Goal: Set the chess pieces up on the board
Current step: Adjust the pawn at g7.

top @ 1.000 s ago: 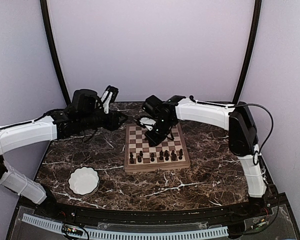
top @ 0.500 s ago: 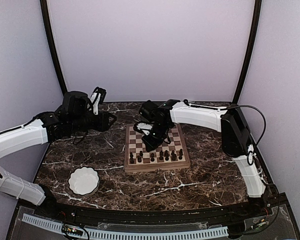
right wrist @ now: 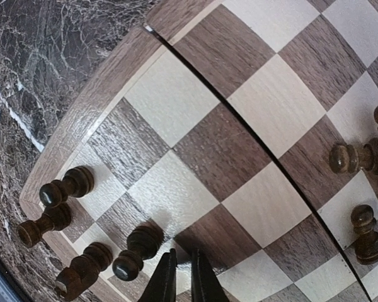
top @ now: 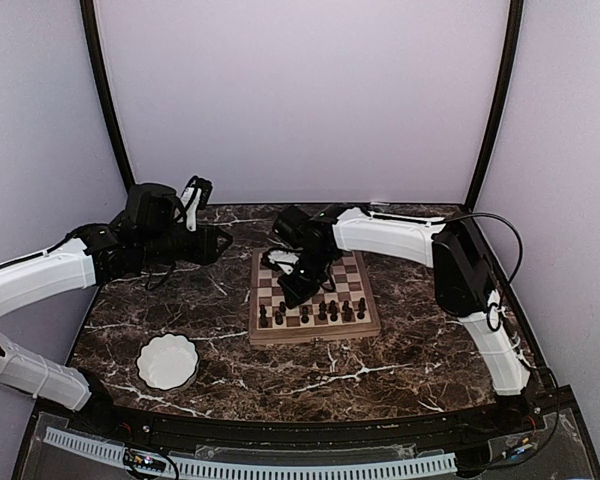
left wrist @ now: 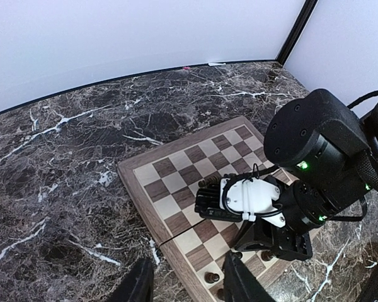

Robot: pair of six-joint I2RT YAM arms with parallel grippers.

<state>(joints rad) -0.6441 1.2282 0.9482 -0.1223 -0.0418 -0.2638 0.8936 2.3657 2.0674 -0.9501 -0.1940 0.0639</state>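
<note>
The task looks partly done. The dark pieces are gathered on the near rows of the board, which lies in the middle of the table. The right wrist view shows some of them near one corner and a few more farther along. The far half of the board is bare, and I see no piece on the table or in the white bowl, as far as the top view allows. The right gripper hangs low over the near rows, just beside one piece, its fingers closed with nothing between them. The left gripper hovers beyond the board's left edge, fingers apart and holding nothing. I judge that what is left is mainly to put each piece on its proper square, but the pieces are too small to tell their kinds.
</note>
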